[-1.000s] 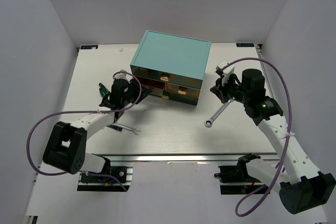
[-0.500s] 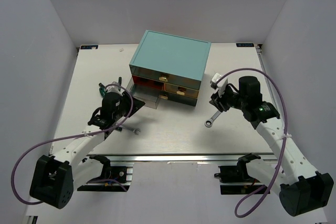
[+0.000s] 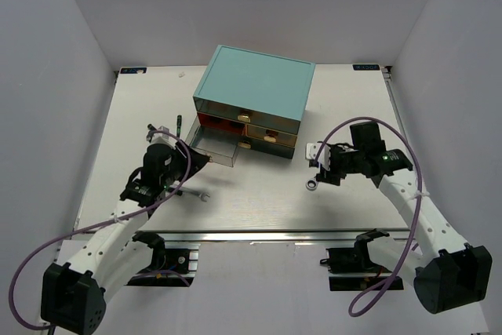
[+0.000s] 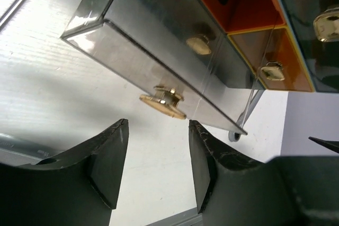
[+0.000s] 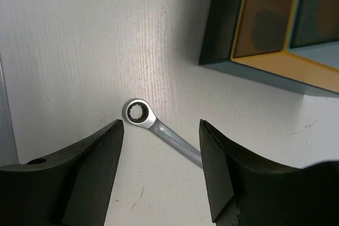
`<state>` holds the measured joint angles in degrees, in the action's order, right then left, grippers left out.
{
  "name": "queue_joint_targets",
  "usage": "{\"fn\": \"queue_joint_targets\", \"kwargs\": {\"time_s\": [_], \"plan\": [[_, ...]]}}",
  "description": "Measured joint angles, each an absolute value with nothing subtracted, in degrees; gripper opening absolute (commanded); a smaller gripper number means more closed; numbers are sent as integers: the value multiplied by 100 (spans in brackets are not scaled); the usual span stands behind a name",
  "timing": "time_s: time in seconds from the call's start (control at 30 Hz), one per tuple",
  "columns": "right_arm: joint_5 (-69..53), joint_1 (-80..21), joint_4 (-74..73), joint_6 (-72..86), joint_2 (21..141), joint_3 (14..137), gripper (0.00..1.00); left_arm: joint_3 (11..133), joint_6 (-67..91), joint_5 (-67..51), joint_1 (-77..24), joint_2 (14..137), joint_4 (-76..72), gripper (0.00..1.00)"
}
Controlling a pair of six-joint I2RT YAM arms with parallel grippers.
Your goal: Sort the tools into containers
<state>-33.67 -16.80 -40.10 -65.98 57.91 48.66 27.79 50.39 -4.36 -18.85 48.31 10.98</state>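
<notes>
The teal chest (image 3: pixel 255 92) stands mid-table with one clear drawer (image 3: pixel 212 147) pulled out at its lower left. My left gripper (image 3: pixel 196 162) hovers open just in front of that drawer's gold handle (image 4: pixel 161 102), touching nothing, fingers (image 4: pixel 108 157) either side of bare table. A silver wrench (image 3: pixel 192 192) lies beside the left arm. My right gripper (image 5: pixel 161 125) is open above a second wrench (image 5: pixel 140 115), whose ring end shows between the jaws while the shaft runs under the right finger (image 5: pixel 217 173). A green-handled screwdriver (image 3: pixel 179 124) lies left of the drawer.
The chest's other drawers (image 4: pixel 273 71) are closed, gold knobs facing the arms. The chest's corner (image 5: pixel 254 30) sits close beyond my right gripper. Another dark tool end (image 3: pixel 150 128) peeks out by the left arm. White walls enclose the table on three sides.
The left gripper drew the clear drawer out, let go of its handle and backed away. The right gripper opened and moved down toward the wrench's ring end.
</notes>
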Motion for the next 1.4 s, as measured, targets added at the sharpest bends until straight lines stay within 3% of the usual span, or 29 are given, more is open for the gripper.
{"fn": "queue_joint_targets", "kwargs": {"time_s": [0.07, 0.23, 0.4, 0.53, 0.7, 0.8, 1.1, 1.4], "plan": [[-3420, -1653, -4104, -7002, 5828, 4781, 63, 2779, 4987, -425, -1885, 4748, 1258, 59], [-3457, -1479, -4316, -7878, 5905, 4578, 54, 2869, 4847, -222, -1887, 4270, 1879, 37], [-3461, -1232, -4571, -8676, 6206, 4547, 50, 3173, 4722, 246, -1887, 3785, 2556, 32], [-3546, -1190, -4836, -8938, 6383, 4554, 51, 3350, 4928, 617, -1887, 3870, 3229, 38], [-3802, -1188, -4893, -8831, 6272, 4554, 56, 3347, 5610, 847, -1885, 4311, 3942, 59], [-3957, -1186, -4853, -8560, 6136, 4554, 56, 3315, 6020, 910, -1887, 4641, 4080, 62], [-4180, -1184, -4624, -7824, 5828, 4552, 56, 3330, 6598, 1168, -1509, 6211, 4119, 61], [-4224, -1184, -4438, -7507, 5618, 4392, 56, 3339, 6626, 1251, -987, 6523, 4032, 60]]}}
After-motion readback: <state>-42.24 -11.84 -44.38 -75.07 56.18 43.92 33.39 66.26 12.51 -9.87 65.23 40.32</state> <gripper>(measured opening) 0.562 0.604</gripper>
